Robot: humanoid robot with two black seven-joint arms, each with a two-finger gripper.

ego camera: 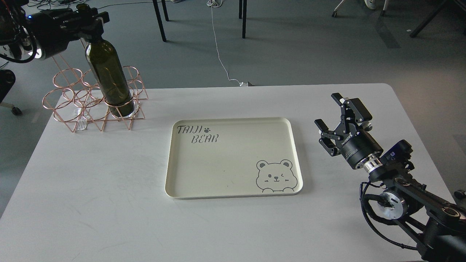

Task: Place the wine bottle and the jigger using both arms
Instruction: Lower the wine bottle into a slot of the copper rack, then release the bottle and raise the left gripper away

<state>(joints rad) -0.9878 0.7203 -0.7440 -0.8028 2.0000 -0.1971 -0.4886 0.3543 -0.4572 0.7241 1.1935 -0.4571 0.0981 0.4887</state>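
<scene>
- The wine bottle (109,74) is dark olive glass, glossy, catching pale reflections down its side.
- The rack (93,100) around it is thin copper-toned metal wire, shiny.
- The tray (233,189) looks like smooth cream plastic with a soft sheen, printed in grey.
- The table (91,203) is a matt white top, faintly scuffed.
- The right gripper (336,123) is matt black, with a polished silver metal ring at the wrist.
- The left gripper (85,18) is black too, dull-finished.
</scene>
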